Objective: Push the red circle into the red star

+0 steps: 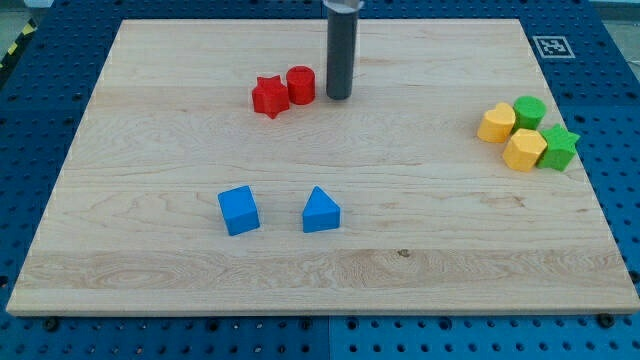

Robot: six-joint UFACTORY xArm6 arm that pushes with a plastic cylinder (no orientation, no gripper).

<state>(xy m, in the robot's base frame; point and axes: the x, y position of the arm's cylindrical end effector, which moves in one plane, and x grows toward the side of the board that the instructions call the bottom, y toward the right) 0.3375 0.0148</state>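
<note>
Red circle (301, 84) stands touching the red star (269, 96) on the star's right side, near the view's top of the wooden board (420, 250); my tip (339, 97) rests just to the right of the circle, apart from it, grasping nothing; blue cube (238, 210) and blue triangle (320, 211) lie lower; two yellow blocks (510, 137), a green circle (529, 111) and a green star (559, 147) cluster at the right.

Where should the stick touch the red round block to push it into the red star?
No gripping here, only pushing. My tip should meet the red circle on its side at the view's right, where it already stands. The red star sits directly at the view's left, seemingly touching already.
</note>
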